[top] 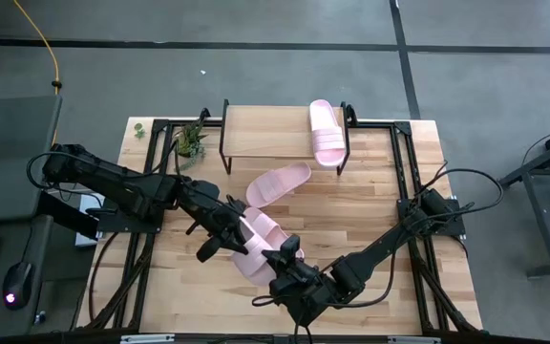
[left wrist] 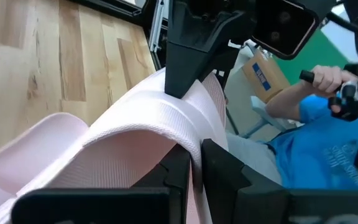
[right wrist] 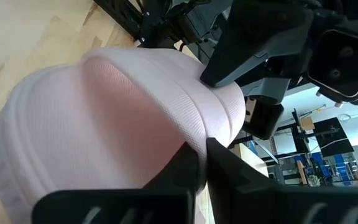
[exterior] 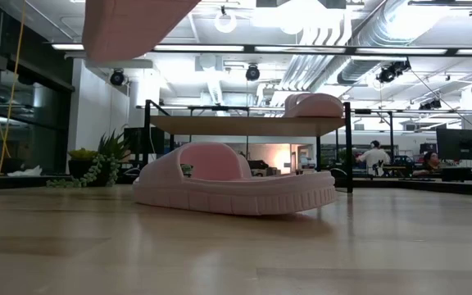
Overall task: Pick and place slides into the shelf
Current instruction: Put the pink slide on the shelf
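Observation:
One pale pink slide [top: 326, 132] lies sole down on the right end of the shelf's wooden board [top: 265, 131]; it also shows in the low view [exterior: 312, 105]. A second slide [top: 277, 182] rests sole down on the table in front of the shelf, as the low view [exterior: 236, 184] shows too. Two more slides [top: 264, 241] are bunched together near the table's middle. My left gripper [top: 225, 236] is shut on the strap of one, my right gripper [top: 283, 260] on a strap close by. A lifted pink sole [exterior: 133, 24] shows at the low view's top. My left gripper pinches the edge of a slide's ribbed strap [left wrist: 188, 140] between its two fingers, coming from the table's left. The right arm's finger [left wrist: 188, 56] stands at the same strap's far side. My right gripper pinches the edge of a ribbed strap [right wrist: 197, 134] between its two fingers, coming from the table's near right. The left arm's gripper [right wrist: 241, 56] is right behind that strap. Whether it is the same slide, I cannot tell.
A small green plant [top: 191, 139] stands at the shelf's left end. A black metal frame [top: 404, 172] runs along the table's sides. A person in a blue shirt [left wrist: 328, 143] is beyond the table's near edge. Bare wood [top: 370, 210] lies to the right of the slides.

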